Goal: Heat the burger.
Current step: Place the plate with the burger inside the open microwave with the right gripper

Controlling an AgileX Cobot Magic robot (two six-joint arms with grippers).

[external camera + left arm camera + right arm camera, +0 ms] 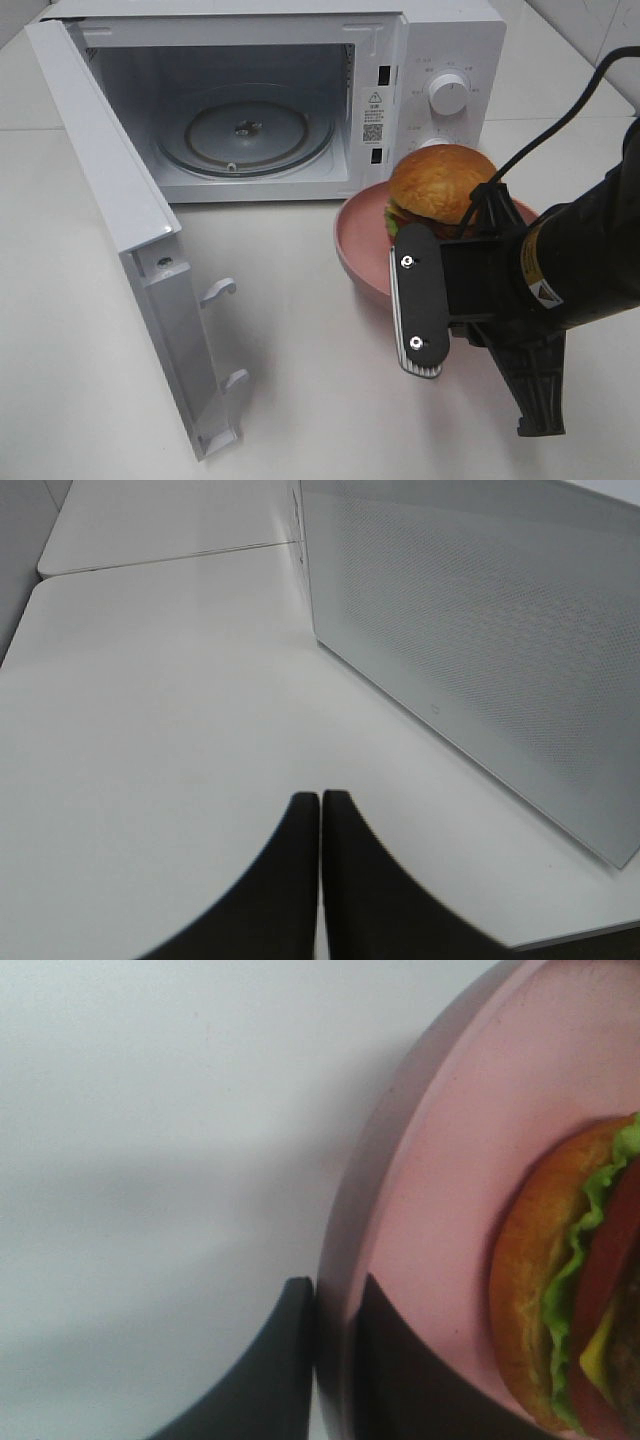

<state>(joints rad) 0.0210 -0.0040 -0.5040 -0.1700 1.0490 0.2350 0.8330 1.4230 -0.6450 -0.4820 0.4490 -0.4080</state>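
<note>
Both right gripper (330,1305) fingers pinch the plate (440,1210) rim, probably to carry the burger (440,185) untouched. Left gripper (320,810) is closed, empty.

High camera looks down on microwave (440,50) and plate (352,252); right wrist, close, shares the plate.

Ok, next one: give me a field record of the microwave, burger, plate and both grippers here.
microwave: door open, glass turntable bare
burger: on pink plate, outside the microwave
right gripper: shut on the pink plate's rim
left gripper: shut, empty, above table near the door
task state: burger not yet inside
</note>
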